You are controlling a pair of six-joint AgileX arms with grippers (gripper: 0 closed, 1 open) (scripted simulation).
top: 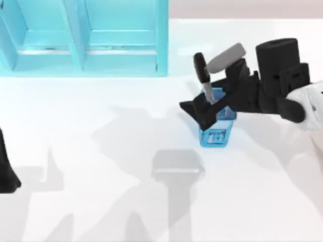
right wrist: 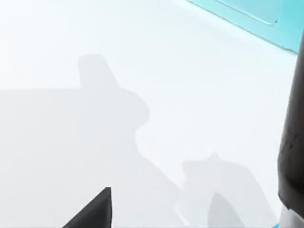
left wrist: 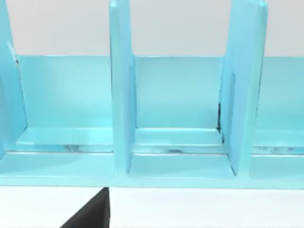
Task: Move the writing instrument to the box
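Upright, the slim writing instrument with glossy black top and thin silver-grey shaft (top: 203,75) is standing in the small translucent blue cup (top: 218,132) right of the table's centre. My right gripper (top: 208,105) is open beside its lower shaft over the cup. Across the white table (top: 101,151), the light-blue compartmented box (top: 86,38) is sitting at the far left. My left gripper (top: 7,171) is parked at the left edge; whether it is released I cannot tell.

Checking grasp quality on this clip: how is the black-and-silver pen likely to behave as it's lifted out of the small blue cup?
The pen looks rigid, so it should not flex. Its glossy black top may slip. Slim and leaning in the blue cup by the right pincer, it could drag the cup over.
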